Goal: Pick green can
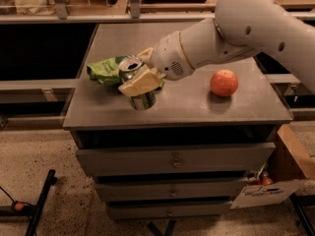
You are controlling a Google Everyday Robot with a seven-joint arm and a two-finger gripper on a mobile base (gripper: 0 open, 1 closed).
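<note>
The green can (pixel 143 99) has a silver top with a pull-tab hole and is tilted, held just above the front left of the grey cabinet top (pixel 197 107). My gripper (pixel 142 71) is shut on it, with one cream finger (pixel 140 85) across its near side and the other behind it. The white arm reaches in from the upper right.
A flat green snack bag (pixel 102 70) lies just left of and behind the can. An orange-red round fruit (pixel 224 82) sits at the right of the top. Drawers are below; a cardboard box (pixel 290 166) stands on the floor at right.
</note>
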